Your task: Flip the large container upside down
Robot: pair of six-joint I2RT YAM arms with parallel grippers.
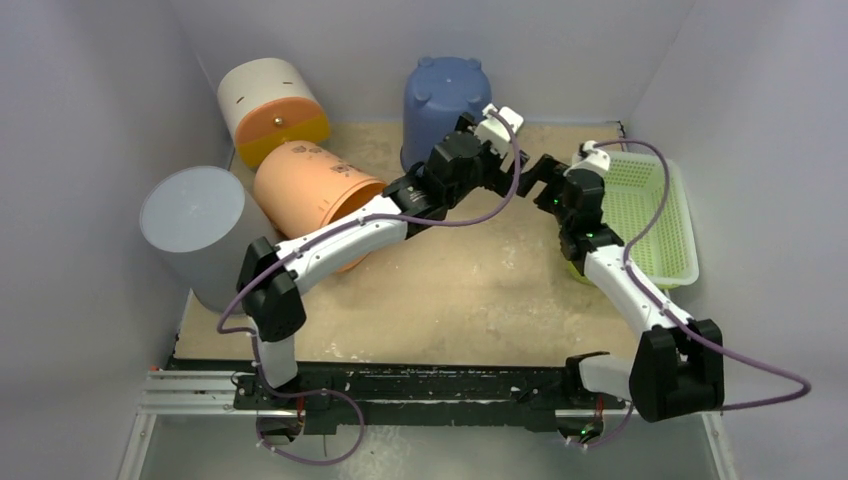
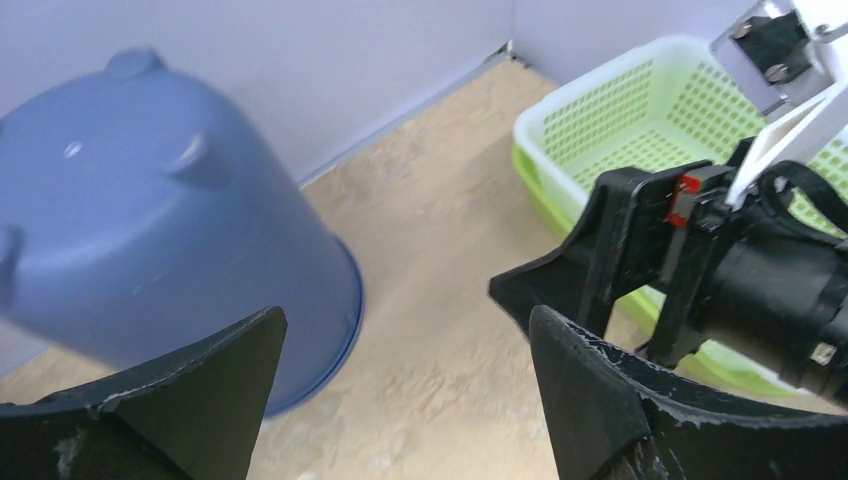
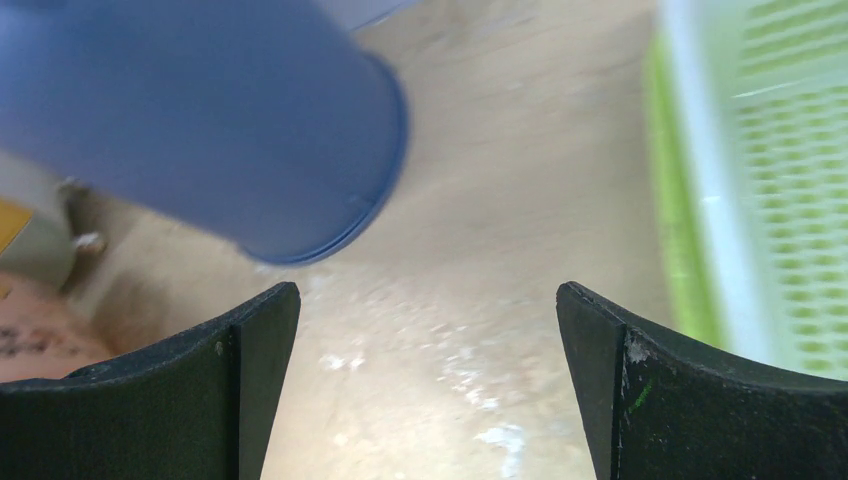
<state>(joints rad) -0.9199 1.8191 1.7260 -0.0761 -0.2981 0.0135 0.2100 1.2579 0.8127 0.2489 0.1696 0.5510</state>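
The large container (image 1: 445,95) is blue and stands at the back centre with its rim on the table and its footed base up. The left wrist view has it on the left (image 2: 160,220); in the right wrist view it fills the upper left (image 3: 200,110). My left gripper (image 1: 500,148) hovers just right of it, open and empty (image 2: 407,330), with bare table between the fingers. My right gripper (image 1: 538,172) is a little further right, also open and empty (image 3: 428,300), close beside the left one.
A green mesh basket (image 1: 665,215) sits against the right wall. On the left are a grey cylinder (image 1: 195,235), an orange pot (image 1: 310,190) lying on its side, and a white and orange container (image 1: 270,105). Walls enclose three sides.
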